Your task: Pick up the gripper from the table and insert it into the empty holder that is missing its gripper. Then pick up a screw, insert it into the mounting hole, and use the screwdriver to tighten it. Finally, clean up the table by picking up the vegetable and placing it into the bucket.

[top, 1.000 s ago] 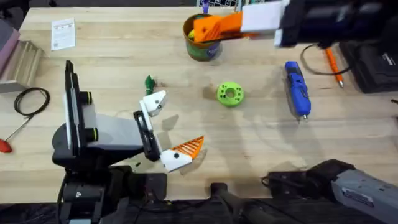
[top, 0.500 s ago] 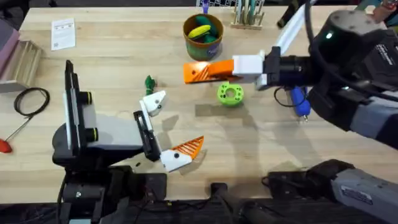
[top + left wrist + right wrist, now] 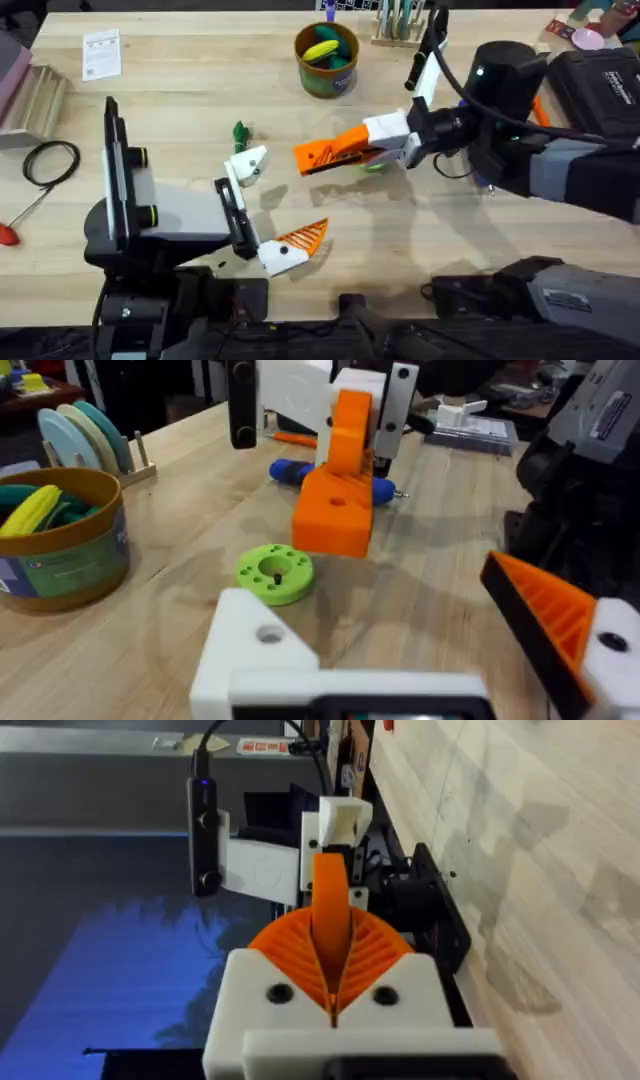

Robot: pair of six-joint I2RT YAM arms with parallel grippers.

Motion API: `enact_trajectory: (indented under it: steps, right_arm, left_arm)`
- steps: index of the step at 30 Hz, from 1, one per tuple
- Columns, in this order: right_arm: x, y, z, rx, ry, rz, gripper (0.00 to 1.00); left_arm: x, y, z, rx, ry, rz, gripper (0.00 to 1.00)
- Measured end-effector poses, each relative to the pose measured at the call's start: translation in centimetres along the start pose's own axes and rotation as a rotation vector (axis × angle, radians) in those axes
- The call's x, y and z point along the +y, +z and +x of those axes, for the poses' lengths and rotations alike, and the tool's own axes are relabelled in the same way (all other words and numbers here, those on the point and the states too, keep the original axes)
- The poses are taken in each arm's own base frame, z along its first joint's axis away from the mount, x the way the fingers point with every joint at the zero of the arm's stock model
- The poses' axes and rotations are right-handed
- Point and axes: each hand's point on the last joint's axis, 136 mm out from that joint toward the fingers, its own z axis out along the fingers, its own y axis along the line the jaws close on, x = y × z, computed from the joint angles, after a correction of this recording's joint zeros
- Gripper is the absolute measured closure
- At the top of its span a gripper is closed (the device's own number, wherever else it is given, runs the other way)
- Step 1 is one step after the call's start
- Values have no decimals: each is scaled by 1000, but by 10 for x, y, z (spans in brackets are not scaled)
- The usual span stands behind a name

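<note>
The right claw [image 3: 335,152], clenched on the gripper [image 3: 322,155] mid-bench, should line its wedge up squarely with the left claw's [image 3: 268,213] bare holder [image 3: 248,165] at nine o'clock, fingers spread apart.

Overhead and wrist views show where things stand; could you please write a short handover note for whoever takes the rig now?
Right gripper: shut on the orange finger, held above the table over the green disc, pointing toward the left arm.
Left gripper: open, holding nothing; its empty holder lacks a finger.
Vegetable lies on the table beside that holder; bucket stands toward the far side; screwdriver lies behind the right gripper.
Done: finger picked up.
Left: insert finger, fit and tighten screw, put vegetable into bucket.
</note>
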Motion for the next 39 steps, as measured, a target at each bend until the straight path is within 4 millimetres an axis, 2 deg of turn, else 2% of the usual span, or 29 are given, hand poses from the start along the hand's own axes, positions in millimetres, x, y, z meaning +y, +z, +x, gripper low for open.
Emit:
enact_trajectory:
  steps: [9, 13, 21, 33, 39]
  right_arm:
    - [6, 5, -9, 18, -122, -48, 992]
    - [9, 11, -9, 36, -122, -69, 992]
    - [-13, 24, -8, 75, -12, -64, 992]
    - [-27, 30, -8, 91, 12, -64, 992]
    - [-26, 36, -3, 113, 8, -66, 992]
  left_arm:
    - [0, 0, 0, 0, 0, 0, 16]
    - [0, 0, 0, 0, 0, 0, 15]
    - [0, 0, 0, 0, 0, 0, 15]
    - [0, 0, 0, 0, 0, 0, 15]
    - [0, 0, 0, 0, 0, 0, 15]
